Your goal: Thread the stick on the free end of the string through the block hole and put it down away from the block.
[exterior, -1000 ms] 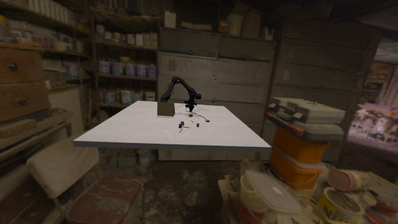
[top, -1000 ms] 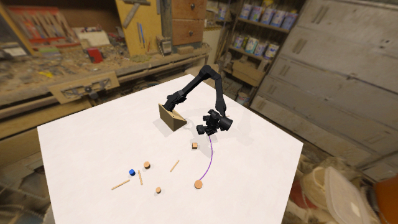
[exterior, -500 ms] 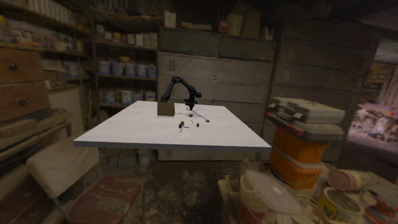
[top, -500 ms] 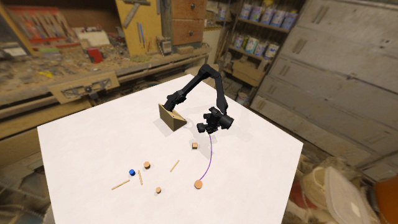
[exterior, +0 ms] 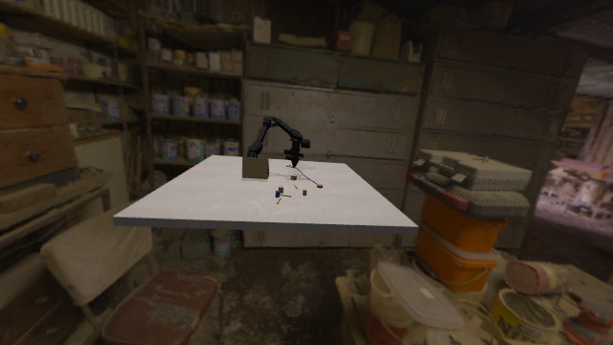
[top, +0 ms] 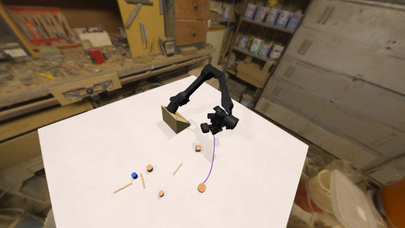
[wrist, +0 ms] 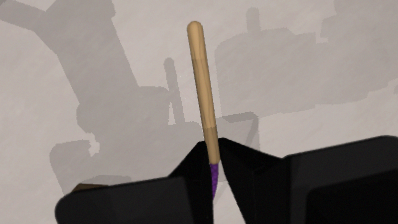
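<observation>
White, the surface (top: 95, 142) (exterior: 192, 201) spread across the middle of the top view, with the black arm (top: 196, 85) (exterior: 262, 136) over its upper part. A tan wedge (top: 171, 121) (exterior: 255, 168) stood by the arm's foot, probably as its mount. Right of centre, the hand (top: 214, 133) (exterior: 294, 166) (wrist: 212, 147) was closed on the tethered stick (wrist: 202, 85), near its string end, presumably to leave the tip free for threading. A small cube (top: 198, 148) (exterior: 293, 177), left of and below the hand, was likely the block; no hole could be made out. The button (top: 202, 187) (exterior: 319, 186) lay lower, anchoring the purple string (top: 212, 161) (exterior: 306, 177) (wrist: 215, 180).

Only the wrist view clearly showed the stick's joint with the string; the top view alone laid out the string's whole bow and three loose sticks (top: 178, 168) at lower left and centre.
</observation>
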Robot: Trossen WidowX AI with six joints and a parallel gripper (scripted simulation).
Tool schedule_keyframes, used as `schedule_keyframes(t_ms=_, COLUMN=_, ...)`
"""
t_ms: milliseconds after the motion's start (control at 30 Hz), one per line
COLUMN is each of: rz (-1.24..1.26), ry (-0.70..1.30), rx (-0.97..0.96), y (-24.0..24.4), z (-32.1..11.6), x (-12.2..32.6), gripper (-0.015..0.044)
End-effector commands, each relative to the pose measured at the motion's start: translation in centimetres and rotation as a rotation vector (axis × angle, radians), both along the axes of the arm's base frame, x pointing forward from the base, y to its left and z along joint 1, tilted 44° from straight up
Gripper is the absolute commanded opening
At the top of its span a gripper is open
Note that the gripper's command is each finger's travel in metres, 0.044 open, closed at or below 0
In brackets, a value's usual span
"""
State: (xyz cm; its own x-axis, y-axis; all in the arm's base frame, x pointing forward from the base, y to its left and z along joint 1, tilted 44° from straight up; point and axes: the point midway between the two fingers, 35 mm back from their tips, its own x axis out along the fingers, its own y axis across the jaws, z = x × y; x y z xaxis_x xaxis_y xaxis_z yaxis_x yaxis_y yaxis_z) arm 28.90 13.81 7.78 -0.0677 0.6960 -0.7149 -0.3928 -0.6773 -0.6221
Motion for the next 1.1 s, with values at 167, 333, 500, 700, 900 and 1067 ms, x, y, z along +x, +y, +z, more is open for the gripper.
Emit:
schedule_keyframes(t_ms=167, rz=-0.001, ry=-0.002, rx=0.0, y=-0.2, z=0.2, x=0.0, gripper=0.0)
schedule_keyframes(t_ms=333, rz=-0.005, ry=0.002, rx=0.0, y=-0.2, z=0.2, x=0.1, gripper=0.0)
schedule_keyframes(t_ms=500, rz=-0.116, ry=0.109, rx=-0.012, y=-0.2, z=0.1, x=0.5, gripper=0.0)
schedule_keyframes(t_ms=700, rz=-0.271, ry=0.258, rx=-0.028, y=-0.3, z=0.0, x=1.1, gripper=0.0)
schedule_keyframes(t_ms=900, rz=-0.425, ry=0.406, rx=-0.042, y=-0.4, z=-0.1, x=1.7, gripper=0.0)
schedule_keyframes(t_ms=1067, rz=-0.553, ry=0.53, rx=-0.053, y=-0.5, z=-0.1, x=2.2, gripper=0.0)
